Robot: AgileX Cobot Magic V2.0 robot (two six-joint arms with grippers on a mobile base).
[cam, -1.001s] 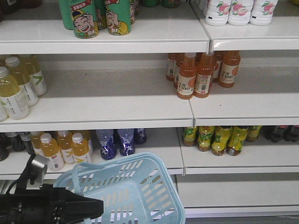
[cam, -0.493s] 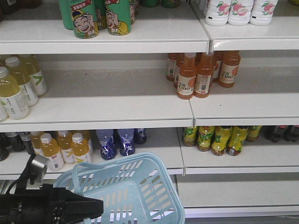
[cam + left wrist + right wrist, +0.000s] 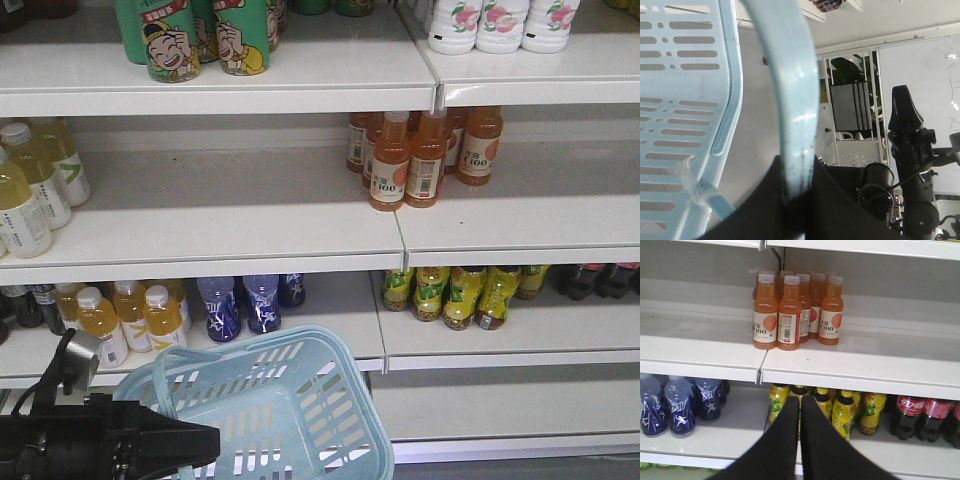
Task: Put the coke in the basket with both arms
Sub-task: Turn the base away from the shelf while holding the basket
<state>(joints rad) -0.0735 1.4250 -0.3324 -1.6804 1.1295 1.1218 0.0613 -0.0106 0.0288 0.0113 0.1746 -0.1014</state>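
The light blue basket [image 3: 352, 372] hangs in front of the lowest shelves, at the bottom centre of the front view. My left gripper [image 3: 210, 440] comes in from the lower left, shut on one loop handle [image 3: 790, 90]. In the left wrist view the handle runs down between the black jaws of that gripper [image 3: 799, 192], with the slotted basket wall [image 3: 680, 100] to the left. My right gripper [image 3: 800, 402] is shut with nothing in it and points at the yellow-green bottles on the lower shelf. The coke is at the lower right of the right wrist view.
White shelves hold orange juice bottles [image 3: 790, 310], yellow-green bottles [image 3: 450, 295], blue bottles [image 3: 240, 305], pale yellow bottles [image 3: 30, 190] and green cans [image 3: 200, 35]. Dark cola bottles with red labels [image 3: 925, 415] stand at the lower right. A black arm [image 3: 910, 150] stands behind.
The shelves have slid slightly left in the front view. The basket and my left gripper stay in the same place in the frame.
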